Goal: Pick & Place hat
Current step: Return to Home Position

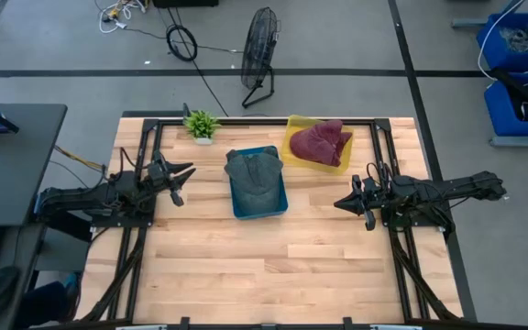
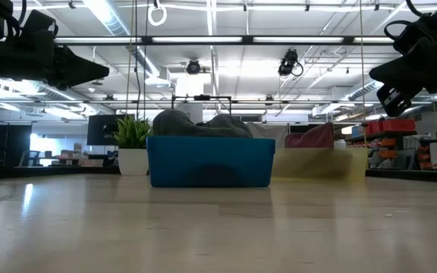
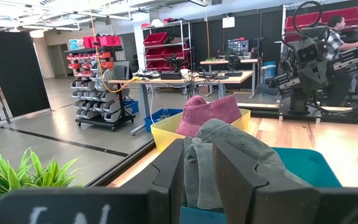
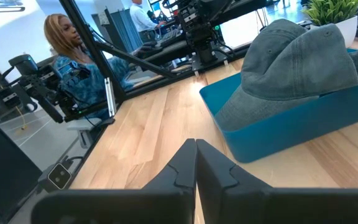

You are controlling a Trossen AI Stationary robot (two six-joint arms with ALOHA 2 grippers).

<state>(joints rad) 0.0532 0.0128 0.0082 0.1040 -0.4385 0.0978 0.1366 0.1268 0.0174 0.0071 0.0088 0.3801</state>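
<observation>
Caps: the dark grey-black fabric caps (image 1: 253, 171) lie heaped in the blue rectangular plastic bin (image 1: 262, 212) at the middle of the pale wooden table (image 1: 273, 270). In the low view their crowns rise above the bin's rim.
Neighbours: a yellow plastic bin (image 1: 291, 137) holding a maroon cap (image 1: 322, 144) sits just beside the blue bin's far right corner. A small green potted plant (image 1: 201, 123) stands near its far left corner.
Left gripper: the left gripper (image 1: 183, 183) hangs on the bin's left side, apart from it and raised above rim height. Its fingers are spread and hold nothing (its wrist view shows the caps through the gap).
Right gripper: the right gripper (image 1: 341, 203) hangs on the bin's right side, also apart and raised. Its fingers are pressed together on nothing.
Key relation: the bin lies between the two grippers, and each points inward at it. The bin's long axis runs from the table's front toward its back, crosswise to the line joining the grippers. The left gripper looks a shade nearer the bin wall than the right.
Stage, as I judge it: every dark cap in view is inside the bin, so the placing looks done. The retreat is done too.
What the retreat needs: nothing more, as each arm is already drawn back at its own side, away from the bin. Neither crosses the caps or the other arm.
Risk: low. The yellow bin is near the right arm's side, so that arm should not swing toward the table's back.
</observation>
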